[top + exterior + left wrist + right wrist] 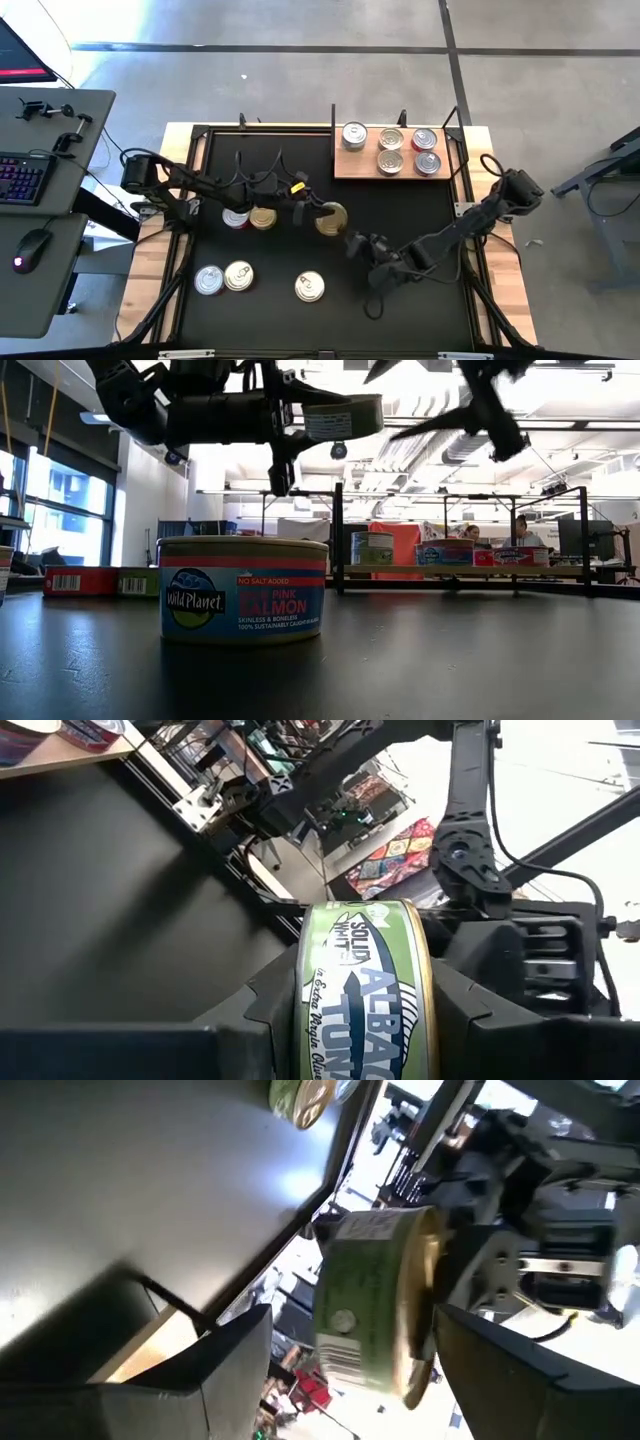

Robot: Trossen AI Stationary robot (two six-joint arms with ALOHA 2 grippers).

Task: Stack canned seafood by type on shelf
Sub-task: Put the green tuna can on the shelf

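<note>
The left gripper [322,217] is clamped on a round, flat green-sided tuna tin [332,218] with a gold lid, held in the air just above the centre of the black tabletop mat [400,200]; in the left wrist view its paper label reads "SOLID WHITE" and "ALBACORE TUNA" in white on dark blue over green [365,1010], pinched between two dark, matte fingers [250,1020]. The right wrist view shows the same tin's back with a barcode. The right gripper [357,244] hovers at about 4 o'clock from that tin, close beside it, its fingers spread apart and empty. At 1 o'clock on the table lies the shelf [345,166], a light-brown wooden board with plain grain, bearing tins with shiny silver pull-tab lids: one alone [354,135] on its 9 o'clock end, then two pairs, the pair at 3 o'clock red-sided [427,161]. At 9 o'clock from the held tin stand a red-sided tin [235,217] and a gold-lidded one [263,217], touching. Toward 7 o'clock a silver-lidded and a pale-gold-lidded tin touch, and one more stands alone at 6 o'clock [310,288]; the low view shows this salmon tin's [243,592] label: "Wild Planet", "NO SALT ADDED", "PINK SALMON", "SKINLESS & BONELESS".
</note>
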